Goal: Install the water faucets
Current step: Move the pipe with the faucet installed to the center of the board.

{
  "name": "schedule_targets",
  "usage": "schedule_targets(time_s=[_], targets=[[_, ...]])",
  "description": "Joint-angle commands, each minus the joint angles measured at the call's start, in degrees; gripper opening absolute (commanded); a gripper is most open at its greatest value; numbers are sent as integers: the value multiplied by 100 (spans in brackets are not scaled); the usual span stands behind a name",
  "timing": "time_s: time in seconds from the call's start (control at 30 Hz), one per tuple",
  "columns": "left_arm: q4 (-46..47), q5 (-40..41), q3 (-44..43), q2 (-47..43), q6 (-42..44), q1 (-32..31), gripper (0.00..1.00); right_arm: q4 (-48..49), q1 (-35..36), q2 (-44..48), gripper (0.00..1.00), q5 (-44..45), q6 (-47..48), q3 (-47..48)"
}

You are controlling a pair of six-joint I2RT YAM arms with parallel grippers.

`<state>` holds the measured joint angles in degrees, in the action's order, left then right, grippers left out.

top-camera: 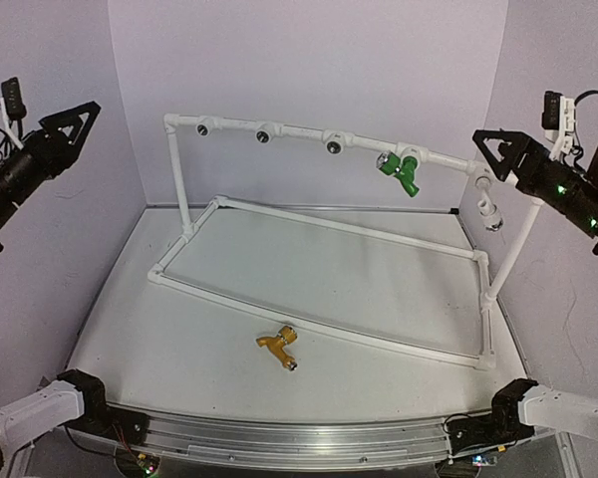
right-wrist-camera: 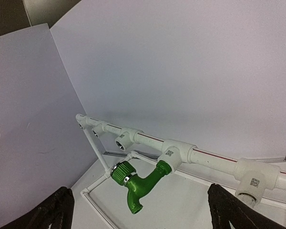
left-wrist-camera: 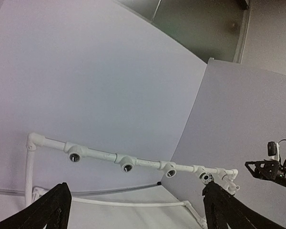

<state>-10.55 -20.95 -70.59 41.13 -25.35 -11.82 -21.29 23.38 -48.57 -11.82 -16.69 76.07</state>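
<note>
Green faucet [top-camera: 403,174]: fitted at the right of the white pipe frame [top-camera: 299,131]. Yellow-orange faucet [top-camera: 278,348]: lying loose on the table [top-camera: 379,383], near centre. My left gripper [top-camera: 88,112] and right gripper [top-camera: 483,141]: both wide, empty.

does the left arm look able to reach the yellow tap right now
Probably yes: the yellow tap lies alone on the table, in front of the pipe frame with nothing over it, and the left gripper is raised and open.
</note>
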Motion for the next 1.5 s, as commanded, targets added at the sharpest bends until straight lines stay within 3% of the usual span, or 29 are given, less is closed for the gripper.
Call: schedule_targets(time_s=[0.0,0.27,0.43,0.57,0.77,0.97,1.2,1.47], targets=[[-79,-254,343,319,-341,34,100,62,-23,-106,98,-199,-73,-67],[-115,-60,1049,607,-335,32,100,420,-24,-374,98,-1414,-11,-313],[-415,214,1251,1103,-207,33,100,1380,-19,-682,98,-2848,-523,-592],[-516,335,1353,1684,-192,31,100,2056,143,-1096,98,-3306,-1072,-736],[-478,21,1387,2572,-382,33,100,1988,1466,-1701,98,-2737,-649,-452],[377,-873,1359,2819,-645,36,98,1411,2512,-2293,98,-1821,-209,13],[923,-1383,44,3571,-1639,31,100,871,2621,-2487,98,-591,-500,-133],[1595,-1343,-1058,4406,-2532,31,98,767,2711,-2483,98,-392,-618,-420]])
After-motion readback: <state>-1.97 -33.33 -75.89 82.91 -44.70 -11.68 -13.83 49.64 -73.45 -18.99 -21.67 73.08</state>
